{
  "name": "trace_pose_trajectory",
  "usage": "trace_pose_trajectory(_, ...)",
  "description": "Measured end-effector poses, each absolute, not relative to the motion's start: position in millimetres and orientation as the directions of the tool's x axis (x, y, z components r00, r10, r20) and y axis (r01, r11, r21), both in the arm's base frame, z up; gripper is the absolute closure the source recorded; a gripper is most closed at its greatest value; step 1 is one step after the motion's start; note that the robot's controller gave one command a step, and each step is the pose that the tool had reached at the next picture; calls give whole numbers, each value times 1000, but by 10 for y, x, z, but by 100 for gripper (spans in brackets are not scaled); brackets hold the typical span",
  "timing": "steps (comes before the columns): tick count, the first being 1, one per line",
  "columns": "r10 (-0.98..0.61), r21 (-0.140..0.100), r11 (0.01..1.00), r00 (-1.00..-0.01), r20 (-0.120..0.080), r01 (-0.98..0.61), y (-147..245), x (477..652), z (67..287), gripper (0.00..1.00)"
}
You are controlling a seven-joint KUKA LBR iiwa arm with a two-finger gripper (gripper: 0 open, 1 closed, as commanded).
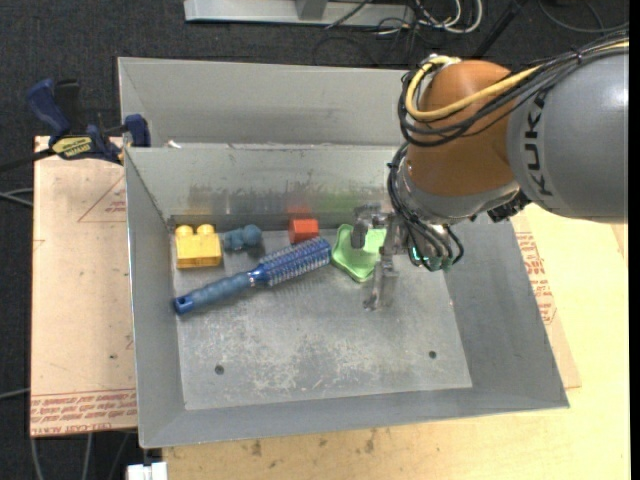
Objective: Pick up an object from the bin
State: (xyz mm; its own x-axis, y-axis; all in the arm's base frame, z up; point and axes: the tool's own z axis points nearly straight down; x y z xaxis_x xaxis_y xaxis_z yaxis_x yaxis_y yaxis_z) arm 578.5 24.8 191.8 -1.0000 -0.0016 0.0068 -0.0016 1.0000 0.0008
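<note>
Your gripper (378,290) is low in the grey metal bin (320,360), just right of the bright green translucent plastic piece (354,254) mid-bin; you cannot tell its opening. A blue plastic hairbrush (256,276) lies left.

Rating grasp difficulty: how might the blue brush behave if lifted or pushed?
The brush looks like rigid plastic, so it probably won't sag. Its bristled head sits at one end, so gripped by the handle it may tilt. Pushed off-centre, it likely pivots.
</note>
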Motion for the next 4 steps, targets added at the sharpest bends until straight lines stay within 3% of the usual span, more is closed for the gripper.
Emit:
trace_pose_trajectory(1, 134, 2, 991, -991, 0, 134, 312, 6282, 658, 0)
trace_pose_trajectory(2, 134, 1, 991, -991, -6, 134, 304, 6299, 713, 100)
trace_pose_trajectory(3, 134, 0, 991, -991, -3, 134, 304, 6291, 703, 0)
trace_pose_trajectory(4, 71, 1, 997, -997, -1, 71, 495, 6229, 699, 0)
